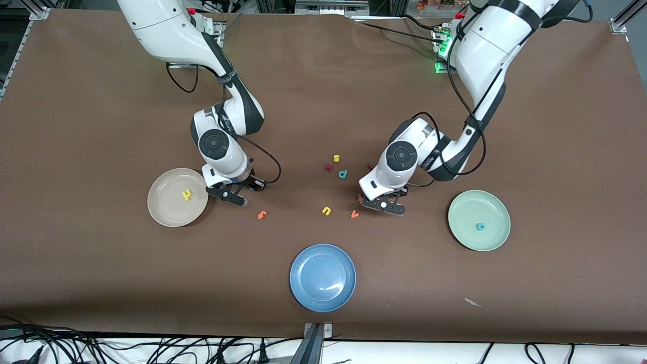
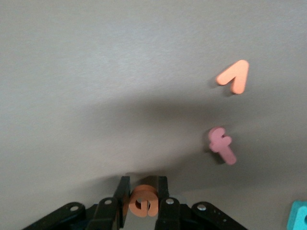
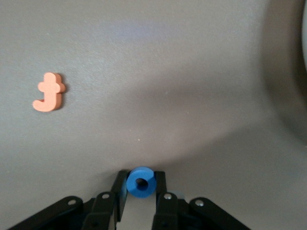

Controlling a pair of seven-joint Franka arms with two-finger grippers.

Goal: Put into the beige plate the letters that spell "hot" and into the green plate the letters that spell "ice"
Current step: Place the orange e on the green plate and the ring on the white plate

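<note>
From the front, the beige plate (image 1: 177, 197) holds the yellow h (image 1: 187, 194), the green plate (image 1: 478, 220) the teal c (image 1: 480, 227). In my left wrist view, my left gripper (image 2: 142, 203) clamps the orange e (image 2: 142, 201). In my right wrist view, my right gripper (image 3: 141, 184) clamps the blue o (image 3: 141, 182); the orange t (image 3: 49, 91) lies on the table.

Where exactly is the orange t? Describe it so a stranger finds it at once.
Start at the beige plate toward the right arm's end of the table. Beside it, toward the table's middle, is the right gripper, shut on the blue o. The orange t lies flat on the table just past that gripper, nearer the front camera: the only orange letter there, with a crossbar.
</note>
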